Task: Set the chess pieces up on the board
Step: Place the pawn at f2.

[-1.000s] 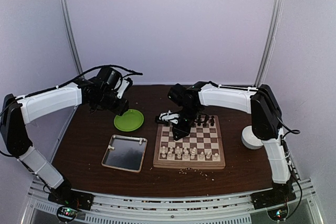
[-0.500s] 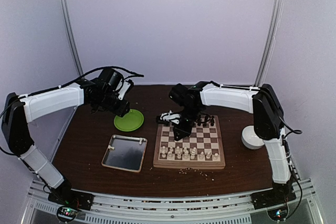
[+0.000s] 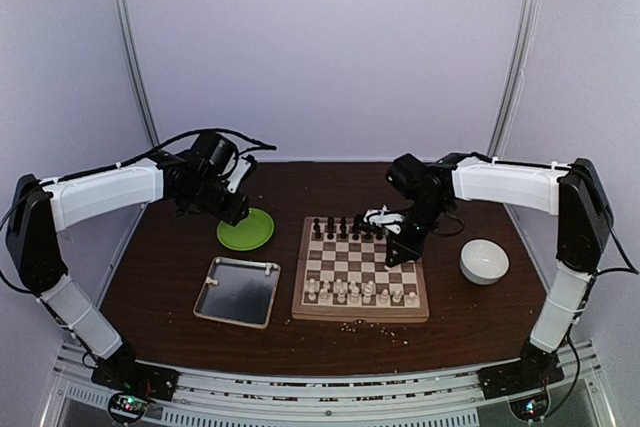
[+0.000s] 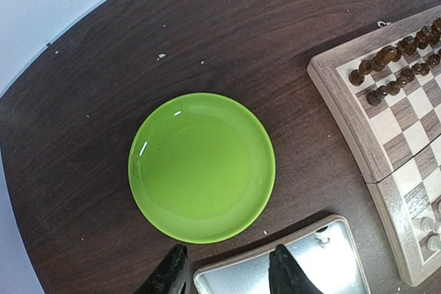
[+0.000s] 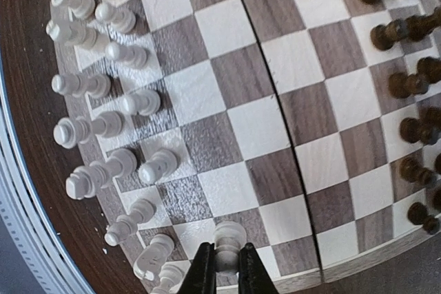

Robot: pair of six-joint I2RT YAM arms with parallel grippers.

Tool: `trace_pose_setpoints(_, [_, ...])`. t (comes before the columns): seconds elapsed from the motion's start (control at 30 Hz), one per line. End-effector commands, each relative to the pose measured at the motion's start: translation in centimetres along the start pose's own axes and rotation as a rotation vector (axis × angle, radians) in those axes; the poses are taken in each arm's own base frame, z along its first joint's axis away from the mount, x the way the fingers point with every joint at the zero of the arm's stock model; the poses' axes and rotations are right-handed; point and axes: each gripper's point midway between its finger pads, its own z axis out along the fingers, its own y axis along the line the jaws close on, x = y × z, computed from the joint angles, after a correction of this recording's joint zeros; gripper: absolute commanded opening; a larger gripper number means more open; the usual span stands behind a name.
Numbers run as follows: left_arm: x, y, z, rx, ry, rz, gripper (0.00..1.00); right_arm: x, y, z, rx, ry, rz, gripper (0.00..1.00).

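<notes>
The right arm has been swung across the board (image 3: 360,314). A second ago it was over the far left squares; now the right gripper (image 3: 403,247) is over the right side. The white bowl (image 3: 484,260) by the right edge is no longer partly hidden by the arm.

In the right wrist view the jaws are seen pressed together on a small cream piece (image 5: 228,239). It is held by its round top, with its base showing beyond the fingertips (image 5: 204,266). So a piece is in hand, and it is judged that it is being brought to its own square.

The held piece is close to the right rim of the board, on the near half where the other cream pieces (image 3: 355,292) stand in two rows. The dark pieces (image 3: 350,229) are lined up along the far edge. It cannot be told whether the held piece is touching the board or is lifted a little above it.

The left gripper (image 4: 227,273) is held over the table, well apart from the board. Its jaws are apart and nothing is between them. The green plate (image 4: 202,166) is just past them, and the metal tray (image 3: 237,292) is just beside them.
</notes>
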Motion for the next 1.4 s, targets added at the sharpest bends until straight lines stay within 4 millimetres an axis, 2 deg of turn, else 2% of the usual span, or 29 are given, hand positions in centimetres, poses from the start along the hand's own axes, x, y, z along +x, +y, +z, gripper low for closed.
trace_pose_setpoints(0.0, [-1.4, -0.4, -0.1, 0.023, -0.031, -0.013, 0.41, 0.5, 0.7, 0.4, -0.010, -0.022, -0.014, 0.05])
trace_pose_setpoints(0.37, [-1.3, -0.8, 0.2, 0.040, -0.018, -0.007, 0.41, 0.8, 2.8, 2.3, -0.081, 0.025, -0.074, 0.06])
trace_pose_setpoints(1.13, [-1.0, -0.8, 0.3, 0.045, -0.003, -0.002, 0.41, 1.9, 3.3, 4.1, -0.126, 0.075, -0.079, 0.07])
trace_pose_setpoints(1.37, [-1.0, -0.9, 0.3, 0.045, -0.002, 0.000, 0.41, 1.9, 3.2, 4.1, -0.120, 0.074, -0.073, 0.16])
